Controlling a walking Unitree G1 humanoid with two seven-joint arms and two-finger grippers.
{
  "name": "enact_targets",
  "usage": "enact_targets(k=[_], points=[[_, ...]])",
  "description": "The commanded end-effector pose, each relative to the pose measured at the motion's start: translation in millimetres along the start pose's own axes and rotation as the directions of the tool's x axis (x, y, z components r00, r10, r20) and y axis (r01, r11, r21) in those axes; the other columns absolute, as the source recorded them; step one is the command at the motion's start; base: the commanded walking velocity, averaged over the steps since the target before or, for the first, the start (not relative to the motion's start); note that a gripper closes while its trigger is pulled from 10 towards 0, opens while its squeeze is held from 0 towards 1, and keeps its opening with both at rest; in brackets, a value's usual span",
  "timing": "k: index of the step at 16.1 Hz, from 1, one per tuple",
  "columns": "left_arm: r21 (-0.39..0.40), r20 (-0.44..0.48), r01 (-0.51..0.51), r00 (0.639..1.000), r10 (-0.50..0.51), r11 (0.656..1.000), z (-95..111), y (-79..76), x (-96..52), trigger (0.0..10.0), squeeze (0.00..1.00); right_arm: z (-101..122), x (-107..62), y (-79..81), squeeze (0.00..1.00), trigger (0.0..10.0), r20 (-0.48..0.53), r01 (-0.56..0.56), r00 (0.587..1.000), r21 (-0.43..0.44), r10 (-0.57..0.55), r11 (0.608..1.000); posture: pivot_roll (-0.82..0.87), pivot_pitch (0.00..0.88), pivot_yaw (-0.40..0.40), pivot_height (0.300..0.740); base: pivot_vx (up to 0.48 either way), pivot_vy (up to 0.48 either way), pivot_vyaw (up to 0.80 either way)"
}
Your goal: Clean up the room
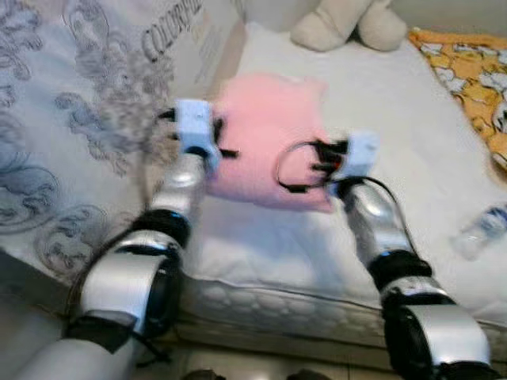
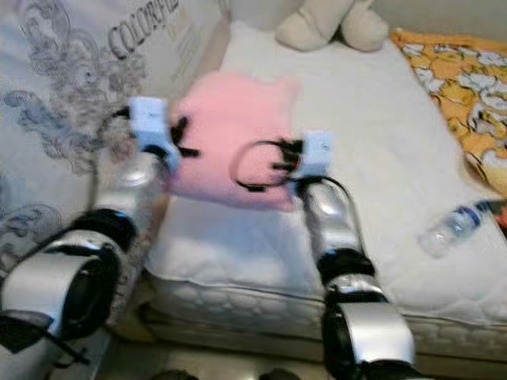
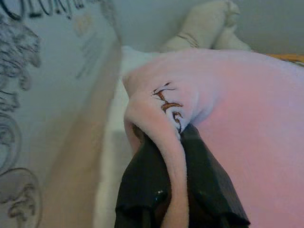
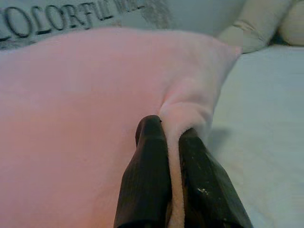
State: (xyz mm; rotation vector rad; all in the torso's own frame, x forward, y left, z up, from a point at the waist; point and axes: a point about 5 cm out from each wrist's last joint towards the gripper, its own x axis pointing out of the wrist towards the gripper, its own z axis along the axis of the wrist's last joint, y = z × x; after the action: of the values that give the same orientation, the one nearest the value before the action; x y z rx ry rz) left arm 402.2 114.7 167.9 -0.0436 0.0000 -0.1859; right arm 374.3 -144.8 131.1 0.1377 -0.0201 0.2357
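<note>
A pink plush pillow (image 1: pixel 265 131) is held up over the white mattress (image 1: pixel 380 182), one arm on each side of it. My left gripper (image 3: pixel 172 156) is shut on the pillow's left edge, where a small brown stitched mark shows; its black fingers (image 3: pixel 209 185) pinch a fold of the fabric. My right gripper (image 4: pixel 173 166) is shut on the pillow's right corner, with pink cloth squeezed between the fingers (image 4: pixel 147 175). In the head views the grippers sit at the pillow's sides, left gripper (image 1: pixel 212 144) and right gripper (image 1: pixel 321 162).
A cream plush toy (image 1: pixel 348 24) lies at the head of the mattress. An orange patterned blanket (image 1: pixel 471 79) covers the right side. A clear plastic bottle (image 1: pixel 481 231) lies near the mattress's right front edge. A grey patterned upright mattress (image 1: pixel 71 119) with lettering stands along the left.
</note>
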Motion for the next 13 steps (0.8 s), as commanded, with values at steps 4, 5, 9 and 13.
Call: enact_targets(k=[4, 5, 9, 13], points=[[0.028, 0.011, -0.015, 1.0, 0.015, 0.999, 15.3, 5.3, 5.3, 0.0, 0.0, 8.7, 3.5, -1.2, 0.0, 0.0, 0.024, -0.001, 1.0, -0.025, 0.001, 1.0, -0.02, 0.0, -0.02, 0.74, 0.306, 0.369, 0.0], [0.018, -0.01, 0.012, 1.0, -0.012, 1.0, 14.9, -2.3, 7.1, 0.0, 0.0, 8.7, 5.2, -3.0, 0.0, 2.4, -0.002, -0.011, 1.0, -0.051, 0.01, 0.999, -0.02, 0.0, -0.019, 0.74, 0.382, 0.289, 0.0], [0.01, -0.042, 0.06, 0.997, -0.06, 0.998, 18.5, -25.9, 12.4, 10.0, 0.0, 13.3, 8.1, -21.3, 0.0, 10.0, -0.062, 0.049, 0.996, -0.114, -0.056, 0.992, -0.02, 0.0, -0.014, 0.74, 0.0, 0.0, 0.0], [-0.048, -0.107, -0.032, 0.994, 0.026, 0.998, 1.9, -29.9, 9.1, 10.0, 0.0, 5.4, 7.8, -22.0, 0.0, 10.0, -0.124, 0.035, 0.991, -0.175, -0.058, 0.984, -0.03, 0.048, 0.004, 0.74, 0.0, 0.0, 0.0]])
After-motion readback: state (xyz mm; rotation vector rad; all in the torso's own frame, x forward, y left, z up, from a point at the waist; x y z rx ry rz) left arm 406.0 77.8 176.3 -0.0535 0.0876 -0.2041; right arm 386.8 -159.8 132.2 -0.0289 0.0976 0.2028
